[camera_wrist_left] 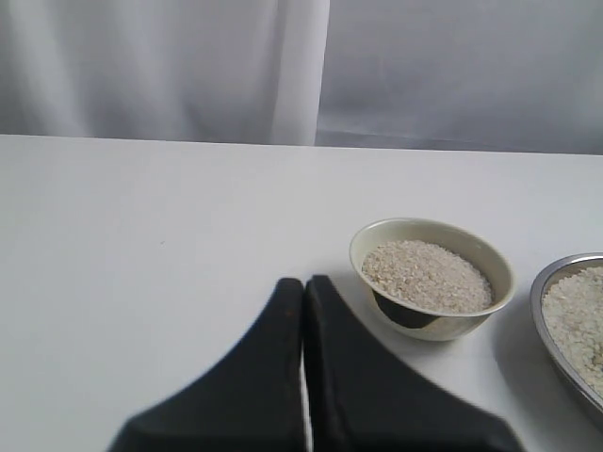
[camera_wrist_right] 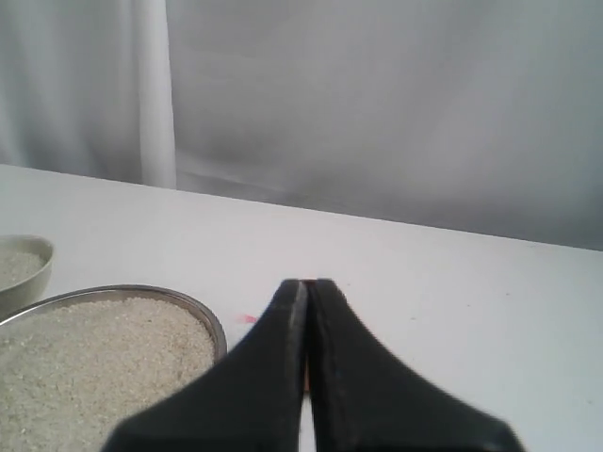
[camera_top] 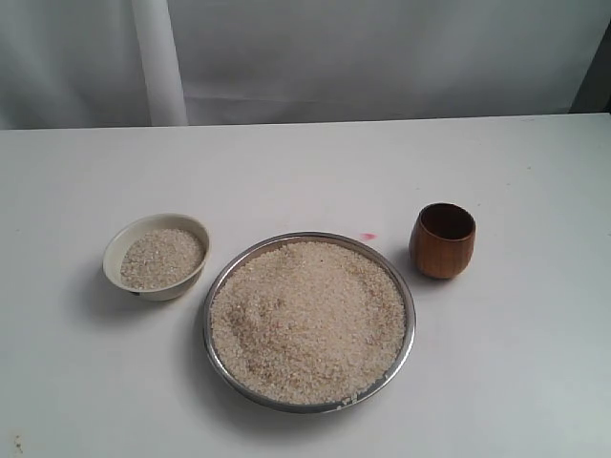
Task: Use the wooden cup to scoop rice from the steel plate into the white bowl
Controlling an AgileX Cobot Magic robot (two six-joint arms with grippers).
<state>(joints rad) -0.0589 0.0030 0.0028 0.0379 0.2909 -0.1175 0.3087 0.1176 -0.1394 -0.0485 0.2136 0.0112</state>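
The steel plate (camera_top: 405, 298) sits at the middle front of the table, heaped with rice (camera_top: 307, 317). To its left stands the white bowl (camera_top: 117, 250), holding some rice (camera_top: 161, 258). The wooden cup (camera_top: 443, 240) stands upright and empty to the plate's right. Neither gripper shows in the exterior view. My left gripper (camera_wrist_left: 303, 282) is shut and empty, with the white bowl (camera_wrist_left: 431, 235) beside it and the plate's rim (camera_wrist_left: 545, 287) at the frame edge. My right gripper (camera_wrist_right: 307, 283) is shut and empty, beside the steel plate (camera_wrist_right: 209, 315); the cup is hidden behind its fingers.
A small pink mark (camera_top: 368, 237) lies on the white table (camera_top: 315, 172) just behind the plate. A white curtain (camera_top: 382, 57) with a vertical pole (camera_top: 158, 62) hangs behind the table's far edge.
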